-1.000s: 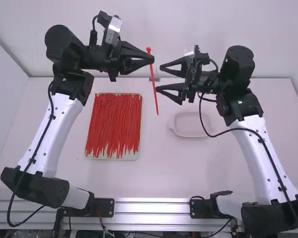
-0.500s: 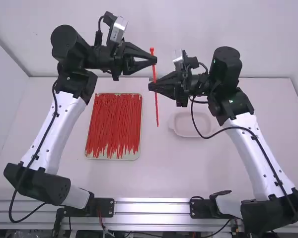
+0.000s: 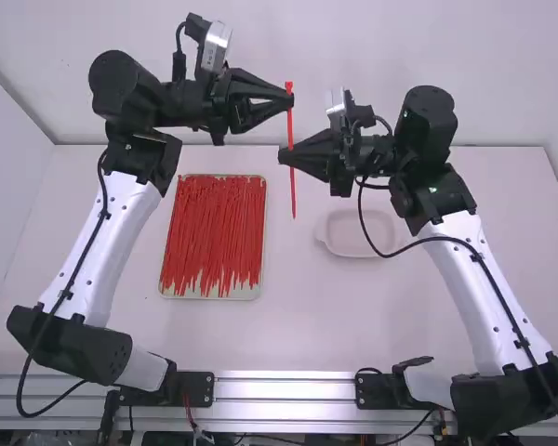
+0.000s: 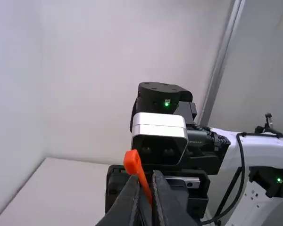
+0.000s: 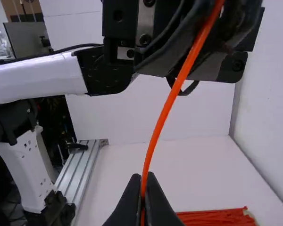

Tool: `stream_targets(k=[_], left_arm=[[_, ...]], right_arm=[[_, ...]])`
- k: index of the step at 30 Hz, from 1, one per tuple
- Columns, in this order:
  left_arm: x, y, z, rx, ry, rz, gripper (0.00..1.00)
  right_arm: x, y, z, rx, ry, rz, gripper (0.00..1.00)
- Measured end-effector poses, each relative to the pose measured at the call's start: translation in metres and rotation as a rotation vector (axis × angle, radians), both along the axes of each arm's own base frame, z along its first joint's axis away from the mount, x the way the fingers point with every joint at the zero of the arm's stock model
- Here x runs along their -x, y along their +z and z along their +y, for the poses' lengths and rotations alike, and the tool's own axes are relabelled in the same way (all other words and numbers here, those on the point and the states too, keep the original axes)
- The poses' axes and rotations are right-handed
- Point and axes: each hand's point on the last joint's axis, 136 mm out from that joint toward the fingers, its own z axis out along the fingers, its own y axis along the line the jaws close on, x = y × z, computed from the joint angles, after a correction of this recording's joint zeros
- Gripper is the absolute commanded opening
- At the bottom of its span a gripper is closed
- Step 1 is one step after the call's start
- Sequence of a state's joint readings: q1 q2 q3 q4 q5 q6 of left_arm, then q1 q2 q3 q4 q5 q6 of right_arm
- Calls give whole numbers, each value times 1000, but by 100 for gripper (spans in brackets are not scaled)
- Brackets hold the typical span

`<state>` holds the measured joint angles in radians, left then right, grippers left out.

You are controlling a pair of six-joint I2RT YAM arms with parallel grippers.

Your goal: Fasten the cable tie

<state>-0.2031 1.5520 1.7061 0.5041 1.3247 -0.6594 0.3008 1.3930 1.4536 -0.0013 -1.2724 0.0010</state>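
Note:
A red cable tie [image 3: 289,153] hangs upright in the air above the table's far middle, its tail pointing down. My left gripper [image 3: 286,98] is slightly open around the tie just under its head [image 4: 132,162], with the fingers [image 4: 162,197] loosened from the strap. Lower down the strap, my right gripper [image 3: 284,155] is shut on the same tie [image 5: 177,89]; its fingertips [image 5: 150,195] clamp the strap. The two grippers face each other, close together.
A tray [image 3: 167,290] of many loose red cable ties [image 3: 214,232] lies on the table left of the middle. A small white dish [image 3: 358,232] sits right of the hanging tie. Bare white table lies in front of both.
My right gripper moved left from an open stance and closed on the tie's strap. My left gripper lifted the tie's head slightly and has just loosened its grip on it.

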Motion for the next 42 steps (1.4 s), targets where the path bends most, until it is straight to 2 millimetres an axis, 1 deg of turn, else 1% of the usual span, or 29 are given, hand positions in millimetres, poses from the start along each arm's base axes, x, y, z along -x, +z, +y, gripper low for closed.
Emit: stream_targets(k=[1, 2, 3, 4, 8, 10, 11, 12, 13, 18, 22, 25, 26, 29, 31, 32, 34, 38, 40, 42], left_arm=[[-1, 1, 0, 4, 6, 7, 12], [-2, 1, 0, 7, 10, 12, 11], [-3, 2, 0, 10, 14, 15, 5], [-3, 2, 0, 11, 15, 22, 2], [-4, 3, 0, 16, 21, 25, 2], [-4, 3, 1, 17, 21, 21, 2], [-4, 4, 1, 20, 25, 20, 2], [-6, 4, 1, 22, 30, 25, 2], [-8, 4, 1, 25, 39, 36, 2], [-17, 1, 4, 31, 74, 82, 2], [-33, -1, 18, 39, 141, 122, 2], [-47, -4, 32, 48, 206, 161, 2], [-50, -4, 35, 49, 219, 168, 2], [-63, -5, 50, 62, 286, 191, 2], [-67, -5, 54, 69, 306, 194, 2], [-70, -4, 58, 76, 324, 196, 2], [-74, -4, 60, 83, 345, 205, 2], [-86, -10, 64, 96, 399, 261, 2], [-97, -14, 68, 108, 455, 306, 2], [-103, -17, 71, 114, 484, 327, 2]], right_arm=[[0, 0, 0, -1, -1, -3, 0], [0, 1, 0, -2, -1, -7, 0], [0, 2, 0, -4, -1, -13, 0], [0, 2, 0, -5, -1, -17, 0], [-5, 2, 0, -4, -26, -17, 0], [-6, 2, -1, -4, -34, -17, 6], [-7, 2, -1, -4, -40, -15, 31], [-7, 2, -1, -4, -42, -16, 50], [-8, 2, -1, -5, -45, -20, 99], [-9, 2, -1, -5, -48, -32, 99], [-9, 1, 0, -2, -49, -55, 99], [-10, -4, -3, 11, -53, -30, 99], [-11, -6, -4, 18, -61, -14, 99], [-21, -23, -12, 61, -120, 74, 99], [-27, -32, -16, 84, -154, 107, 99], [-31, -40, -22, 106, -184, 128, 99], [-35, -47, -28, 129, -211, 132, 99], [-40, -54, -35, 157, -233, 63, 99], [-39, -54, -35, 165, -217, -40, 99], [-37, -53, -35, 166, -203, -92, 99]])
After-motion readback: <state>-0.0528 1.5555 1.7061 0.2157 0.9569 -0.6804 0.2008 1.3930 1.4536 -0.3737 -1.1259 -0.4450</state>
